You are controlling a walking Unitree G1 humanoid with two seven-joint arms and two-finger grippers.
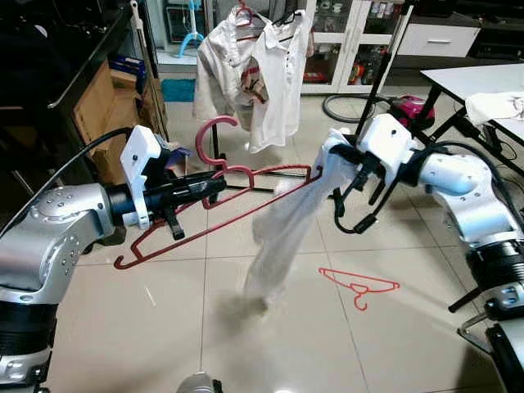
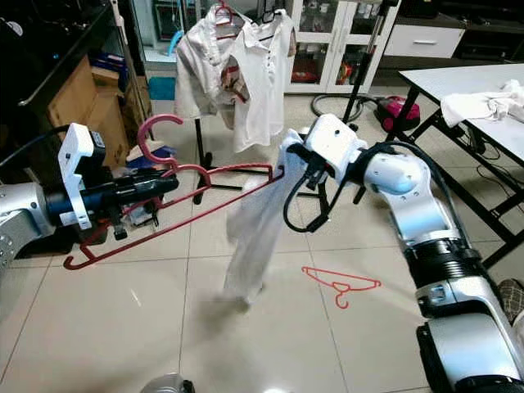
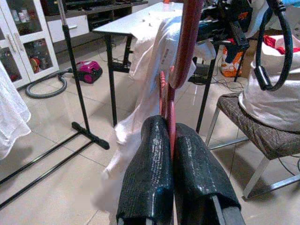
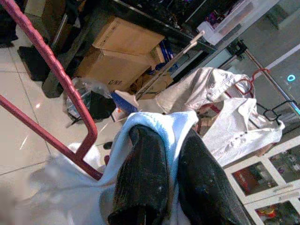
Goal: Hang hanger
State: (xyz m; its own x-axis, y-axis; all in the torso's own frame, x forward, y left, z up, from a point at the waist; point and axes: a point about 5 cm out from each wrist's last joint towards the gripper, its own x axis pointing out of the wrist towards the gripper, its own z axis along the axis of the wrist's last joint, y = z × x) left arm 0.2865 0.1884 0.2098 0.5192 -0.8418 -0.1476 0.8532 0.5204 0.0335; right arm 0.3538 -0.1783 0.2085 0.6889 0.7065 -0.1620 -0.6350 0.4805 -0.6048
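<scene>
Head camera, left eye view: the left gripper point(image 1: 214, 187) is closed on the neck of a red plastic clothes hanger point(image 1: 237, 192), just below its hook, and holds it in the air, tilted, with the far shoulder toward the right arm. The right gripper point(image 1: 333, 164) is at that far shoulder, clamped on a thin white garment point(image 1: 282, 233) that droops from the gripper toward the tiled floor point(image 1: 147, 327). A second red hanger point(image 1: 360, 288) lies flat on the floor, below and apart from the right arm. Behind, a black clothes rack point(image 1: 205, 135) carries two white shirts point(image 1: 262, 78).

Head camera, right eye view: same layout. The garment hangs from the right gripper only; its lower part is blurred.

Left wrist view: the two black fingers point(image 3: 150, 173) are pressed together with the red hanger bar pinched between them. The white cloth hangs from the right gripper.

Right wrist view: the fingers point(image 4: 145, 173) are nearly closed, with white fabric caught between them, beside the red corner of the hanger.

Fault risks, as a judgement:
- The garment is held by the right gripper only; releasing the right gripper could let it fall.
- The left grip is narrow and close to the hook; the hanger could pivot under uneven load.
- The rack is well apart; the trailing cloth could snag on the way.
</scene>
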